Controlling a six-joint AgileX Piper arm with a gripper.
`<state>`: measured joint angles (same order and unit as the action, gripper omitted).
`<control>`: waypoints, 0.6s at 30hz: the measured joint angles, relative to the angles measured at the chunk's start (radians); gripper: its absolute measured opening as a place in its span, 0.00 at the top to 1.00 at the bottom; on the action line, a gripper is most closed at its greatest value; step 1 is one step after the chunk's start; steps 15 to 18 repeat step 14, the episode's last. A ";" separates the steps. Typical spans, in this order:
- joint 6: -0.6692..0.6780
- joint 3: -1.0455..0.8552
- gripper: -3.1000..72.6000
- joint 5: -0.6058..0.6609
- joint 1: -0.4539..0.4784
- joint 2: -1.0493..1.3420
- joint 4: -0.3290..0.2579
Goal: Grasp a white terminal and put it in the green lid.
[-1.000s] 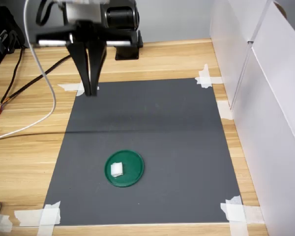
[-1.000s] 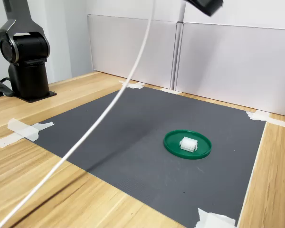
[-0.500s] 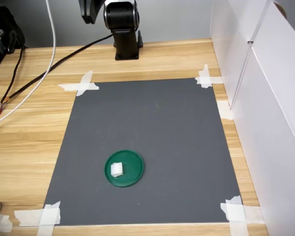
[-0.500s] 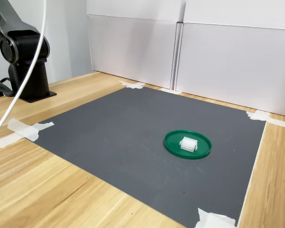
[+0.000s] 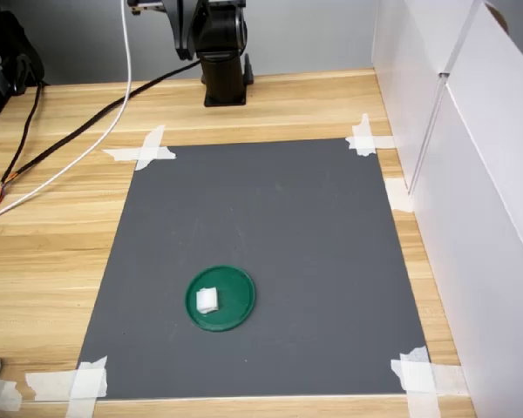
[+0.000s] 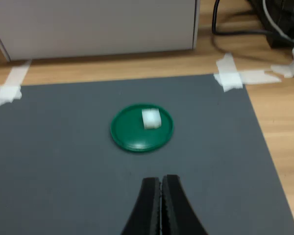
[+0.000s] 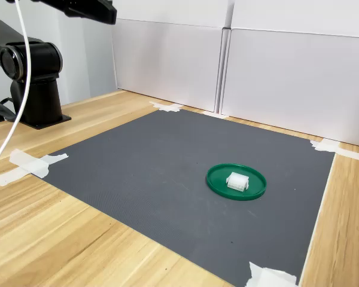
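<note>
We see the white terminal (image 6: 151, 119) lying inside the green lid (image 6: 141, 128), well ahead of our gripper (image 6: 161, 188), whose jaws are pressed together and empty; the block looks light, stiff, slick — best pinched across its flat opposite sides.

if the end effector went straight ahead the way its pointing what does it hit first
Judging by the wrist view, the shut end effector points toward the green lid holding the white terminal. It would probably meet bare grey mat first, short of the lid; depth is unclear.

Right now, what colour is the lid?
Dark green lid, clearest in the wrist view.
</note>
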<state>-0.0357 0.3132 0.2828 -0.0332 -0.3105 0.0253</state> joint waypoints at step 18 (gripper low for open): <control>0.000 -0.154 0.99 0.015 0.000 0.114 -0.001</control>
